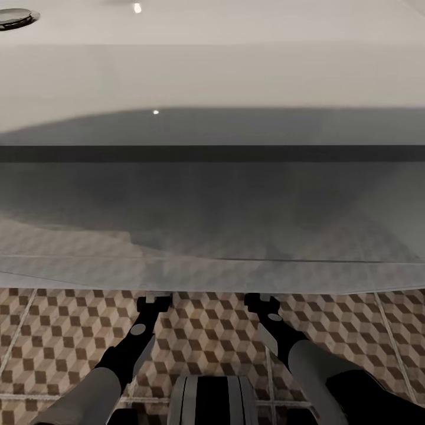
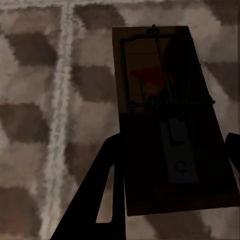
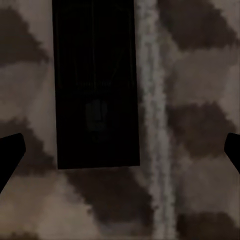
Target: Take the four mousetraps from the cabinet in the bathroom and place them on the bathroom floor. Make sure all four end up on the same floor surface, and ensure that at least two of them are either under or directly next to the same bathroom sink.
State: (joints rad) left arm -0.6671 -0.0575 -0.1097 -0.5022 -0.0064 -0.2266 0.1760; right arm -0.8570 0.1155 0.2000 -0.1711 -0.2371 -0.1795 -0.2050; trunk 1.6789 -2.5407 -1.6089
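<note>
Both arms reach under the front edge of a white bathroom sink, over the cube-patterned bathroom floor. In the left wrist view my left gripper is shut on a tan mousetrap with dark wire and a red mark, its fingers pressed against the board's two long edges just above the tiles. My right gripper is open, fingers wide apart, and a second mousetrap lies flat in deep shadow on the tiles beyond it, beside a pale grout line. In the head view the left gripper and right gripper have their tips hidden under the sink.
The sink's glossy front overhangs both hands, and its metal drain shows at the far left. My own base sits low between the arms. Patterned tiles extend to either side of the arms.
</note>
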